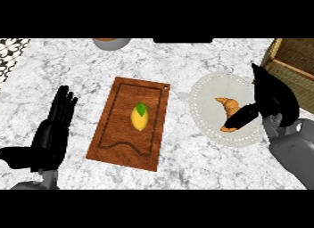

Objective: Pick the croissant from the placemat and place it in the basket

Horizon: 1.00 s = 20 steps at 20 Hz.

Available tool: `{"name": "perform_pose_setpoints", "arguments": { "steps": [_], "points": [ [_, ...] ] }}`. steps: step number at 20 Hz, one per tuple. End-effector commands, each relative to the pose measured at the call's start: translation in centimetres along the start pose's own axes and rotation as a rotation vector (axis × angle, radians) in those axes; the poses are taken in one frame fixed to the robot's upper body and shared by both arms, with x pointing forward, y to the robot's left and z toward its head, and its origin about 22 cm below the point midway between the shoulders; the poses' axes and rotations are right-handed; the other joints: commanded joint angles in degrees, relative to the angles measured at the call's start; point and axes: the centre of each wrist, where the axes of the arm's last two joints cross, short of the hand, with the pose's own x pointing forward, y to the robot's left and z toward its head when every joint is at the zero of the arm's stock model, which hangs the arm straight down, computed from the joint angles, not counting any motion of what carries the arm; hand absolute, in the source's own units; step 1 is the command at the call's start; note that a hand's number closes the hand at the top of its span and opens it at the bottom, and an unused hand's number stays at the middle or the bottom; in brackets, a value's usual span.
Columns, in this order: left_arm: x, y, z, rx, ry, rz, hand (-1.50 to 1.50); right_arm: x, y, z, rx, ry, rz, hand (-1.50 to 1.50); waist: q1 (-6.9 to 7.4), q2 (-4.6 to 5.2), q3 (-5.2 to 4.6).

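left hand (51, 129): lower left of frame, fingers straight, resting, empty
right hand (273, 100): right of frame, thumb touching croissant (228, 108), fingers not closed yet
croissant: on white placemat (206, 95), centre-right
step: grasp, then lift
next: up-right to basket (298, 67), clear its rim
clutter: lemon (140, 116) on cutting board (117, 138), centre; off path

The surface (67, 67) is white-grey marble. A wooden board (120, 133) lies at its centre, a pale round placemat (209, 95) just right of it, and a wicker basket (301, 62) at the right edge.
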Motion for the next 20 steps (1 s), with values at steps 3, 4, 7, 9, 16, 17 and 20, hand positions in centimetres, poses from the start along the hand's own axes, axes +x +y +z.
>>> {"name": "perform_pose_setpoints", "arguments": {
  "steps": [3,4,7,9,16,17,20],
  "points": [
    [-1.0,-1.7,1.8,0.013,0.007,0.025,0.0,0.1,2.7,0.2,0.03,0.179,-0.001,-1.5,0.35,0.12,0.05],
    [-0.4,0.0,1.1,0.006,0.001,0.014,0.0,-0.4,2.8,0.1,0.023,0.163,-0.037,-1.5,0.24,0.15,0.06],
    [-0.3,0.6,1.7,0.002,0.012,0.001,0.0,-1.6,2.9,0.3,-0.002,0.155,-0.051,-1.5,0.09,0.09,0.07],
    [-1.1,-0.3,1.5,0.0,0.007,-0.003,0.0,0.6,1.6,0.7,0.008,0.14,-0.031,-1.5,0.19,0.14,0.05],
    [1.2,-1.0,-0.7,-0.015,-0.006,-0.005,0.0,-0.9,5.6,-1.6,-0.018,0.168,0.008,-1.5,0.17,0.21,0.09],
    [0.6,-0.4,-0.3,0.003,-0.015,0.016,0.0,-1.0,4.8,-0.9,-0.022,0.158,0.019,-1.5,0.08,0.15,0.07],
    [1.1,-0.5,-0.7,-0.006,-0.014,-0.003,0.0,-0.1,7.7,-1.3,-0.055,0.165,-0.006,-1.5,0.35,0.22,0.08]
  ]
}}
